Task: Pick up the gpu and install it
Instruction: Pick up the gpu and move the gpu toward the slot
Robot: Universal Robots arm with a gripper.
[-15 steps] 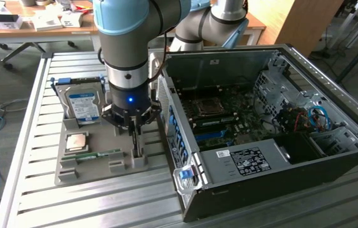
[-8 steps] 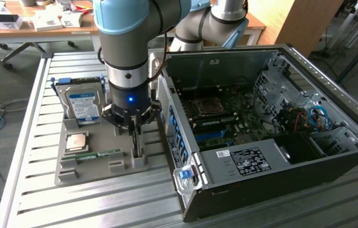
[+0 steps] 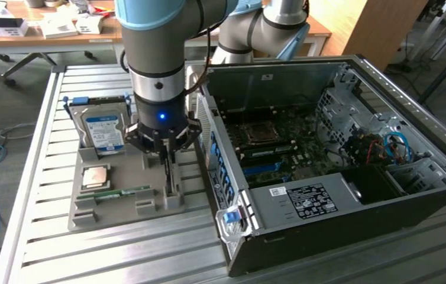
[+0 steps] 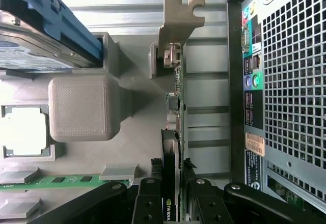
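Gripping: the gpu [image 4: 173,112]. The jaws are closed in on its two flat faces, one finger on each side, at the end away from the bracket.
Gpu position: stands on edge in a narrow slot of the grey tray [image 3: 89,219]. In the exterior view it is the thin dark strip [image 3: 171,180] right under the gripper [image 3: 168,161]. It looks seated in the slot, not lifted.
Why on edge: my read is that the slot holds the card upright so its top edge is free to pinch from above, which also suits lowering it into a board socket.
Bracket: silver metal end piece [image 4: 175,25] at the far end of the card from the fingers, with nothing holding it.
Gripper: points straight down from the arm. In the wrist view it is centred over the card's edge [image 4: 172,186].
Hard drive: blue-labelled [image 3: 103,130], propped in its own holder on the tray, beside the gripper but apart from it.
Chip: square processor [image 3: 97,176] flat in a pocket, untouched.
Memory stick: green [image 3: 124,192], standing on edge in a groove near the card slot, untouched.
Case: open computer case [image 3: 231,177] just beside the tray on the exterior view's right, with the board facing up and the rear ports [image 4: 249,76] turned toward the card.
Table: slatted metal [image 3: 41,254] under the tray and case.
Progress: at the pick-up stage; the card is not in the case.
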